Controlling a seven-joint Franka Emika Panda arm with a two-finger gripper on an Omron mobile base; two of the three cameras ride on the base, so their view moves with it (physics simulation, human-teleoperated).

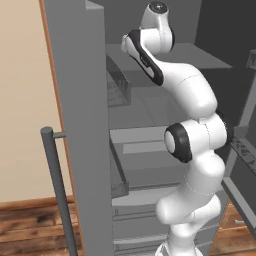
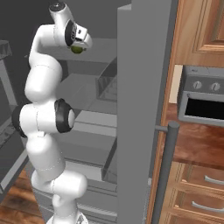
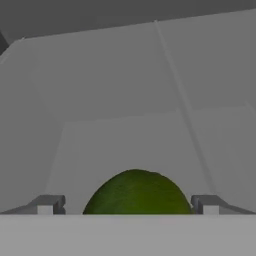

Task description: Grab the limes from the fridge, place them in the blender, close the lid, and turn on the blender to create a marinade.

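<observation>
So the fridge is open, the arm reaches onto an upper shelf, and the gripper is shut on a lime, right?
Not shut: the hand view shows the gripper open, its fingertips standing apart either side of the lime. The fridge is open, arm on the upper shelf.

The lime [image 3: 136, 192] shows just its upper dome in the hand view; the lower half is cut off at the bottom, so whether it touches the fridge [image 3: 125, 80] shelf can't be told. From the right base view the same lime [image 2: 77, 49] peeks out under the hand, mostly covered, and the pincer [image 2: 79, 46] fingers are too small to make out. In the left base view the arm blocks the fridge [image 1: 85, 125] shelves behind it.
</observation>
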